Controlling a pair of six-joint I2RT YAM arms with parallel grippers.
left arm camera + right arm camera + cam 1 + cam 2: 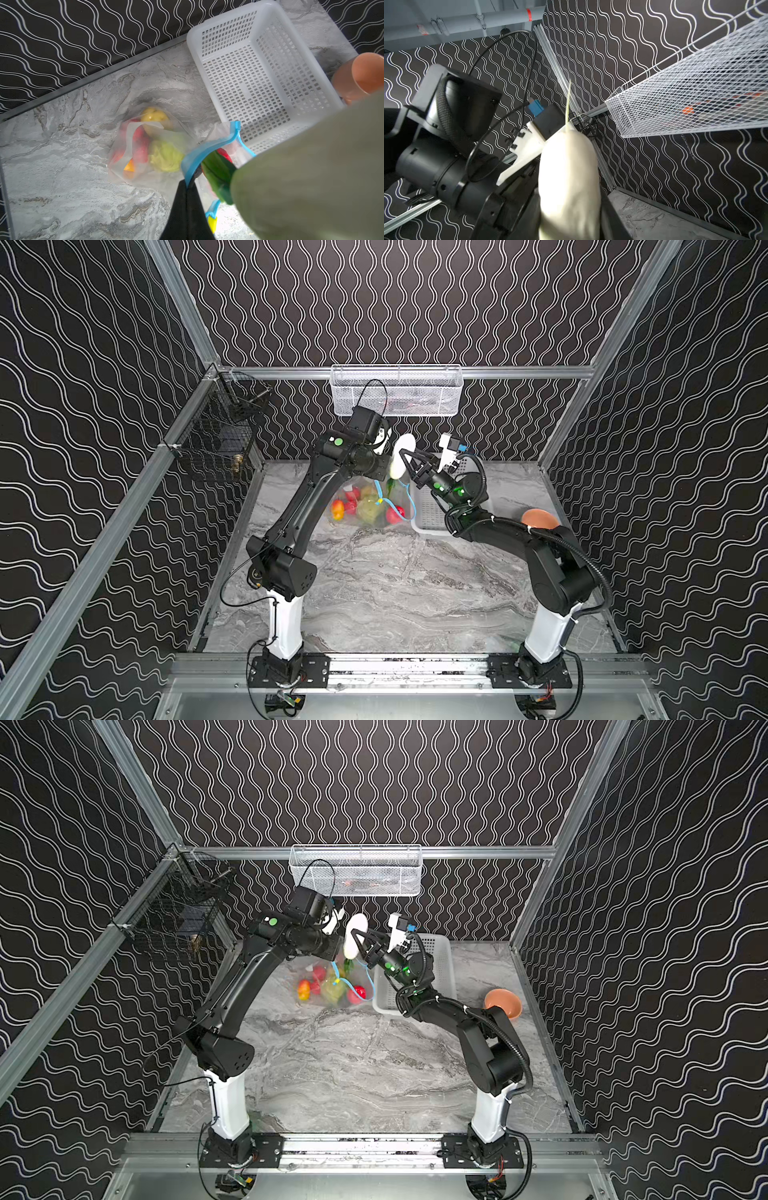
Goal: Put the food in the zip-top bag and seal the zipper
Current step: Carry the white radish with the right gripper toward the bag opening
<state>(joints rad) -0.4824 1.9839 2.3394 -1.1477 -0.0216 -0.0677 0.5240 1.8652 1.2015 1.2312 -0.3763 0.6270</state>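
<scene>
The clear zip-top bag (pixel 365 510) (pixel 328 990) lies at the back of the table. It holds red pieces (pixel 141 145), a yellow potato (pixel 154 117), a green cabbage (pixel 166 158) and a yellow-orange fruit (pixel 129 167). My left gripper (pixel 188 184) is shut on the blue zipper (pixel 199 153) and holds the bag's mouth up. The yellow slider (pixel 213 223) hangs lower on the strip. My right gripper (pixel 404 460) (pixel 357 940) is shut on the white long vegetable (pixel 402 452) (pixel 355 932) (pixel 569 176). The vegetable's green leaves (pixel 218 172) point down into the bag's mouth.
A white perforated basket (pixel 432 526) (pixel 207 27) stands right of the bag, with an orange bowl (pixel 540 519) (pixel 503 1002) beyond it. A white mesh basket (pixel 397 389) hangs on the back rail. A black wire cage (pixel 216 435) hangs on the left rail.
</scene>
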